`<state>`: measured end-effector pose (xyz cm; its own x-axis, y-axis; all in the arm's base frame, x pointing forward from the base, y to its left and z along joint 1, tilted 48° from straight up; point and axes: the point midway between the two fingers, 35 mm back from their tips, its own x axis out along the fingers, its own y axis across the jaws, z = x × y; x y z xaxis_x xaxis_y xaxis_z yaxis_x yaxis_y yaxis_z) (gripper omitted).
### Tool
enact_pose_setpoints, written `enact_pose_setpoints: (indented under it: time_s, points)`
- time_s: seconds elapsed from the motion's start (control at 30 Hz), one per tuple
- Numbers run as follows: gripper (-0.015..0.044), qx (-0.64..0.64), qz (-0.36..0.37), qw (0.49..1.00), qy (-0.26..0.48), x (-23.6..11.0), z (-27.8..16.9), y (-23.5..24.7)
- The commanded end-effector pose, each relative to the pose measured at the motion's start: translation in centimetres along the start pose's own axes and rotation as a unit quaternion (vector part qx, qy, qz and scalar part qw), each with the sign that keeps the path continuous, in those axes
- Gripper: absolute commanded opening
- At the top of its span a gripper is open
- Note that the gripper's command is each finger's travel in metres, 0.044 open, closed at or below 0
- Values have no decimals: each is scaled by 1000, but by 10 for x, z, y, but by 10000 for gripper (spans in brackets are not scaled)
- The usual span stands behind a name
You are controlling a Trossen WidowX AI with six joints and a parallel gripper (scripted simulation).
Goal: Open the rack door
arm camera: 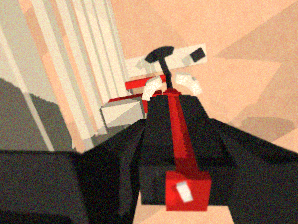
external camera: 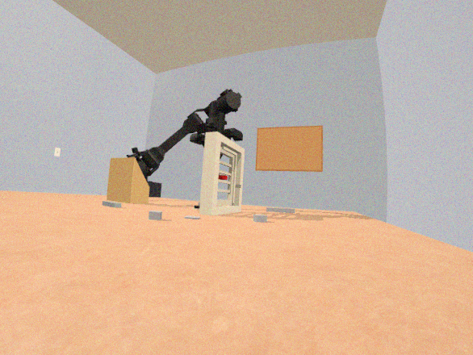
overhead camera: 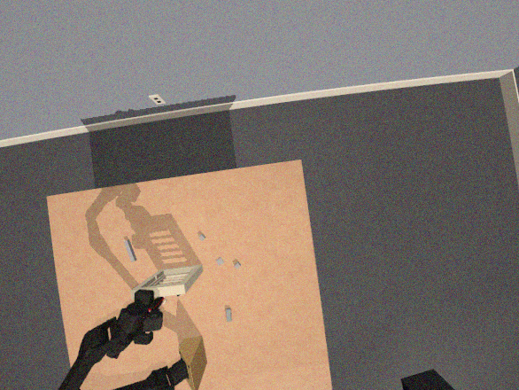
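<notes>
The pale rack frame stands upright on the table. Its slatted door sits at the frame; I cannot tell whether it is slightly ajar. The upright handle is black with a red stripe and a red end bearing a white mark; some red also shows through the slats in the exterior view. My gripper reaches down in front of the rack, its black fingers against both sides of the handle, shut on it. In the exterior view the fingertips are hidden behind the frame.
A tan box stands near the arm's lower links. Several small grey blocks lie on the table, among them a long one beyond the rack and another to the right of the handle in the top view.
</notes>
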<state>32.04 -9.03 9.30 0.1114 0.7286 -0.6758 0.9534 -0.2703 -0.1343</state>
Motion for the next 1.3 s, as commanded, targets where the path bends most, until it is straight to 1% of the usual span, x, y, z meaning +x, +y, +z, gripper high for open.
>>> enact_pose_setpoints:
  time_s: [0.0,0.53,0.7,1.27]
  points:
    - [132,2,0,1000,1,0,0,0]
    - [27,2,0,1000,1,0,0,0]
    - [27,-13,0,1000,1,0,0,-1]
    - [27,-176,-1,984,1,0,10,-12]
